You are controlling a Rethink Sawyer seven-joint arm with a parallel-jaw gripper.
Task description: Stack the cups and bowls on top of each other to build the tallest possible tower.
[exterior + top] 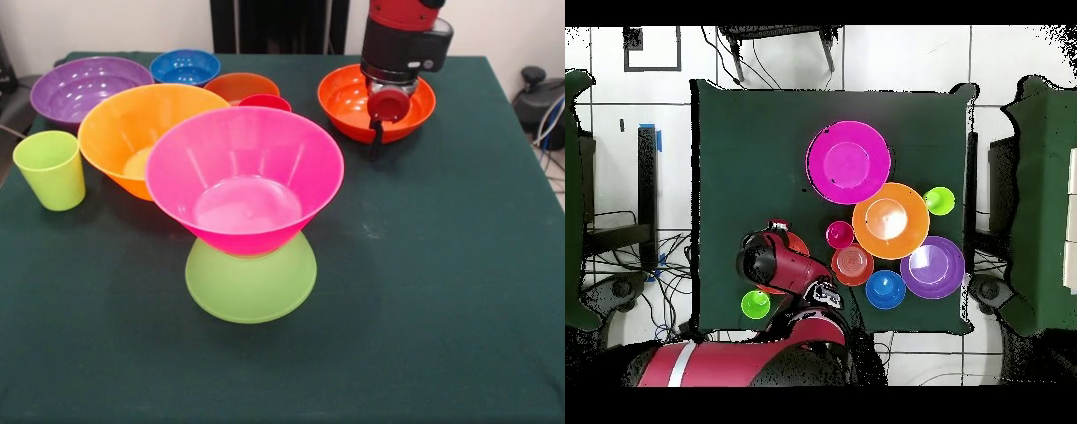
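The tower stands at the table's middle: a large pink bowl (pixel 244 181) upright on a lime green bowl (pixel 251 283) turned rim-down. In the overhead view the pink bowl (pixel 848 162) hides the green one. My gripper (pixel 378 148) hangs at the near rim of the medium orange bowl (pixel 353 106), which is partly under the arm in the overhead view (pixel 798 243). It does not grip the rim. A red-pink cup (pixel 265 102) (pixel 839 235) peeks from behind the pink bowl. One light green cup (pixel 50 168) (pixel 939 200) stands at the left; the other (pixel 755 304) shows only overhead.
A large yellow-orange bowl (pixel 146 132) touches the pink bowl's left side. Behind it are a purple bowl (pixel 88 88), a small blue bowl (pixel 184 66) and a small dark orange bowl (pixel 241 87). The arm (pixel 770 262) covers the orange bowl from above.
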